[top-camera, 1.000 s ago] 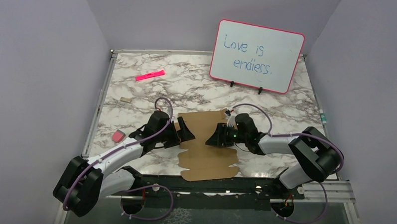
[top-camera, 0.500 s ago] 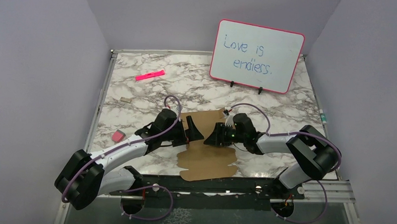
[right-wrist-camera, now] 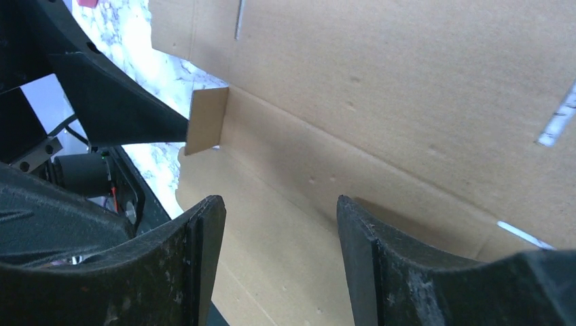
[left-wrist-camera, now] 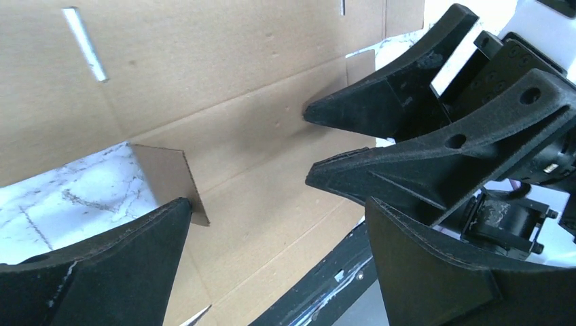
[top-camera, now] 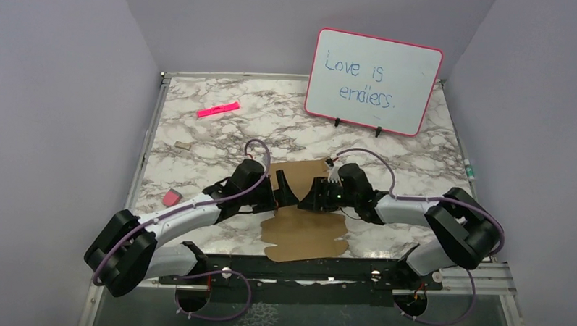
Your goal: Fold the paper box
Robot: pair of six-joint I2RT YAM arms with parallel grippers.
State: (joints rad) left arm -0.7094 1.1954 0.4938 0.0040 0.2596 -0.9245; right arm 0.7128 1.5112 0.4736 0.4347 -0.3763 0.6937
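The paper box [top-camera: 303, 230] is a flat brown cardboard sheet with creases and slots, lying on the marble table in front of the arms. My left gripper [top-camera: 287, 187] and right gripper [top-camera: 312, 197] face each other low over its middle, tips nearly meeting. In the left wrist view the sheet [left-wrist-camera: 224, 115] fills the frame and my left gripper [left-wrist-camera: 278, 221] stands wide open with nothing between its fingers. One left fingertip touches a small raised tab [left-wrist-camera: 170, 178]. In the right wrist view my right gripper [right-wrist-camera: 280, 212] is open over a crease of the sheet [right-wrist-camera: 407, 102], holding nothing.
A pink-rimmed whiteboard [top-camera: 374, 82] stands at the back right. A pink marker [top-camera: 218, 109] lies at the back left, and a pink eraser [top-camera: 171, 197] lies near the left edge. A black rail [top-camera: 303, 269] runs along the table's near edge.
My left gripper has moved right across the sheet toward the right gripper, reaching the raised tab. The right gripper has barely moved.
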